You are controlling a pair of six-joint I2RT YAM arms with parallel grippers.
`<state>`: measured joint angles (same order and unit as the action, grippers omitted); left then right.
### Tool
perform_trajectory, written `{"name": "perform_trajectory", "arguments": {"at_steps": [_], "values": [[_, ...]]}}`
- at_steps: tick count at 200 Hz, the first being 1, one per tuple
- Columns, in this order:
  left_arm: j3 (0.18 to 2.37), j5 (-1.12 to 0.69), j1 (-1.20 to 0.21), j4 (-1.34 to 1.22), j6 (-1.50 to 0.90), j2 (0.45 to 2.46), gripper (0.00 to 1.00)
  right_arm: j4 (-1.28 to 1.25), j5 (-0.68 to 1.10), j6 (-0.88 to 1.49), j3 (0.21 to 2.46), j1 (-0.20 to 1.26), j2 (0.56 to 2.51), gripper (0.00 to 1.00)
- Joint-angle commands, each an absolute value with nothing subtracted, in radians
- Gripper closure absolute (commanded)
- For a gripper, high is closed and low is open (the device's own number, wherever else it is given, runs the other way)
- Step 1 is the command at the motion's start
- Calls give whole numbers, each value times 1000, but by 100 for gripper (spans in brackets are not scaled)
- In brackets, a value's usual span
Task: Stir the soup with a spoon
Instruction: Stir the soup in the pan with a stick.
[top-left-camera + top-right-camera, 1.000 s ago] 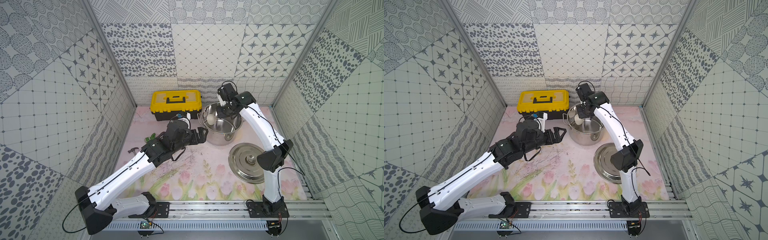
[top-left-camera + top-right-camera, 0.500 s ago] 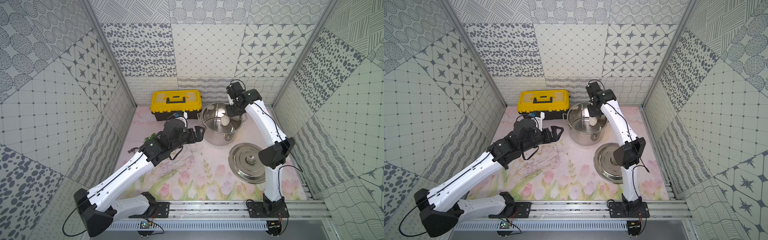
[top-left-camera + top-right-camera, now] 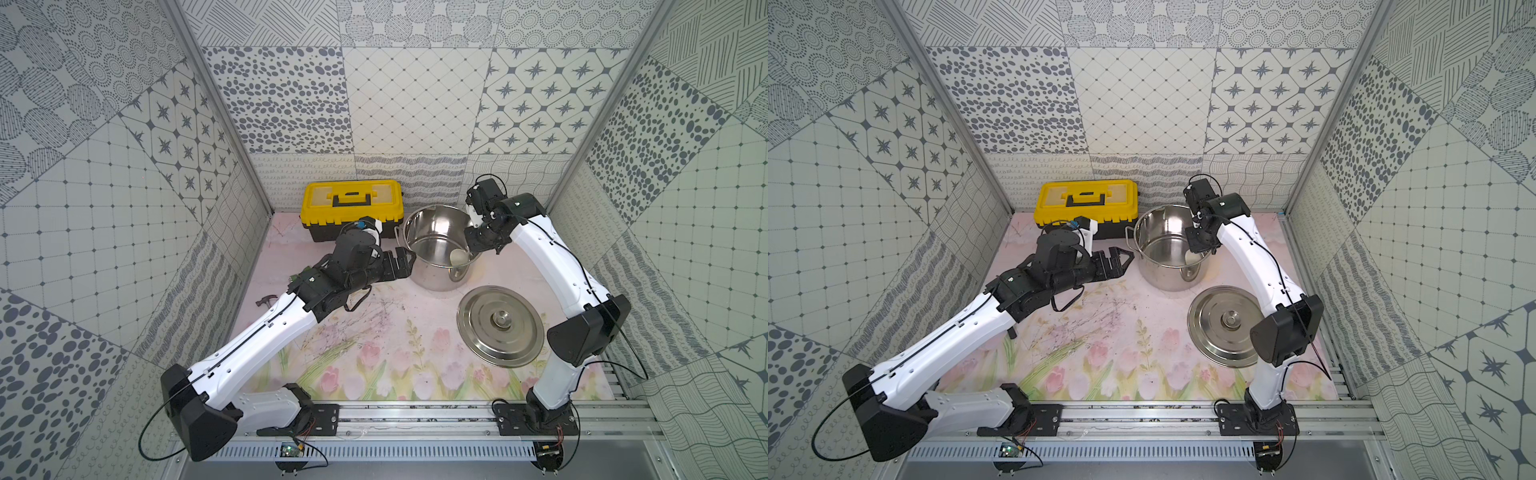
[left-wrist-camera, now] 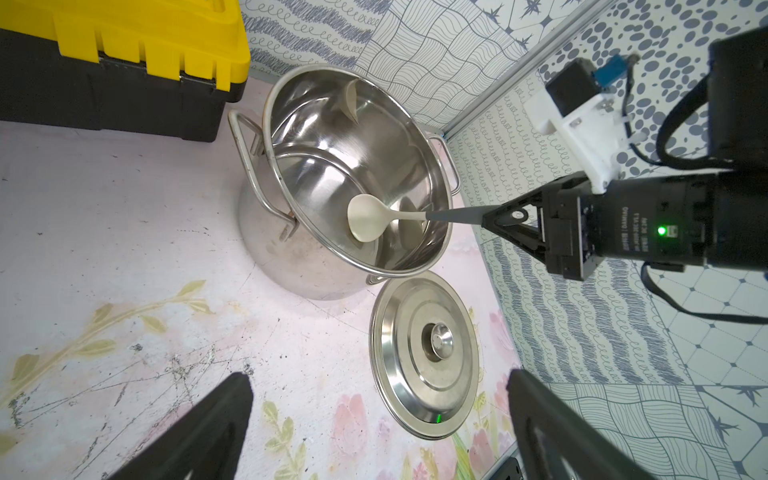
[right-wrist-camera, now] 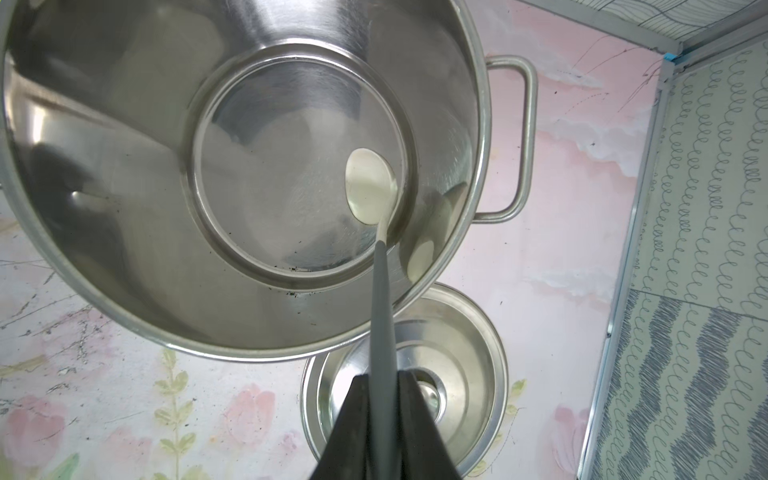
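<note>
- Sweeping across the pot (image 3: 432,279) is what the spoon (image 3: 457,257) has just done. A second ago its cream bowl sat by the wall on the toolbox (image 3: 351,199) side. Half a second ago it was near the middle, and now it lies low by the wall nearest the lid (image 3: 500,326).
- Whether the bowl touches the steel I cannot tell.
- The right gripper (image 3: 474,244) has travelled with the spoon, from above the pot's far rim round to the rim on the side away from the toolbox. Its jaws are pinched tight on the spoon's dark grey handle, which the right wrist view shows plainly.
- The left gripper (image 3: 1124,259) has barely shifted. It hangs just beside the pot's loop handle on the toolbox side, jaws spread fully wide, with nothing in them.
- Inside the pot, the right wrist view shows only a bare steel floor and a few dark specks. No liquid is visible, so the stroke runs dry.
- This crossing reads as part of one stirring stroke, so the task looks under way rather than finished.
- A return curve along the wall would likely come next. Nothing steadies the pot, so a hard push against the wall could nudge it toward the lid lying flat just beside it.
</note>
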<state>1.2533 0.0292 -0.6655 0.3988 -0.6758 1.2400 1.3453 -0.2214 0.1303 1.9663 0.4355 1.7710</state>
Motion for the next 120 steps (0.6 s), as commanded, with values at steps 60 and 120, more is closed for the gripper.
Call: {"name": "perform_trajectory", "arguments": {"at_steps": [60,120], "values": [[1273,-10,-660,328,-662,1246,0,1239,-105,235,1970,528,1766,100],[1263,2,-661,345,-679,1223,0,1252,-128,220,2231,537,1940,100]]}}
